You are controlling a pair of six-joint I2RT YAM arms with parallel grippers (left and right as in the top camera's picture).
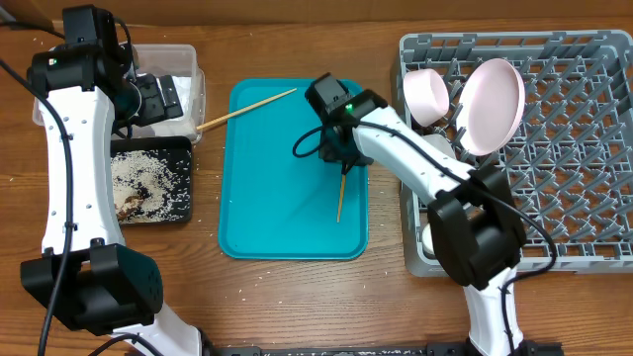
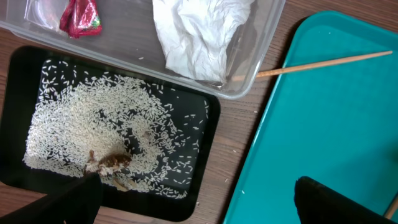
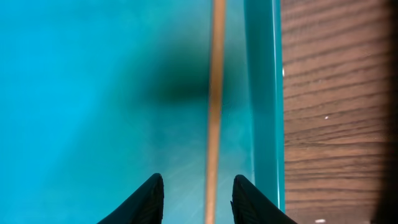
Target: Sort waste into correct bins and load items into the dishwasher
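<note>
One chopstick [image 1: 340, 198] lies lengthwise on the teal tray; my right gripper [image 1: 341, 158] stands over its upper end. In the right wrist view that chopstick [image 3: 214, 93] runs between the open right gripper's [image 3: 198, 180] jaws, with a gap on each side. The other chopstick [image 1: 247, 107] lies across the tray's top left corner. My left gripper [image 2: 199, 205] hangs wide open and holds nothing above the black tray [image 2: 211, 109] of rice [image 2: 81, 124] and brown scraps [image 2: 112, 163]. The clear tub [image 2: 261, 56] holds the red wrapper [image 2: 81, 15] and white napkin [image 2: 196, 34].
The grey dish rack [image 1: 584, 198] fills the right side, with a pale pink plate [image 1: 493, 104] and a pink bowl [image 1: 427, 96] standing in its top left part. The teal tray [image 1: 267, 198] sits in the middle of the wooden table.
</note>
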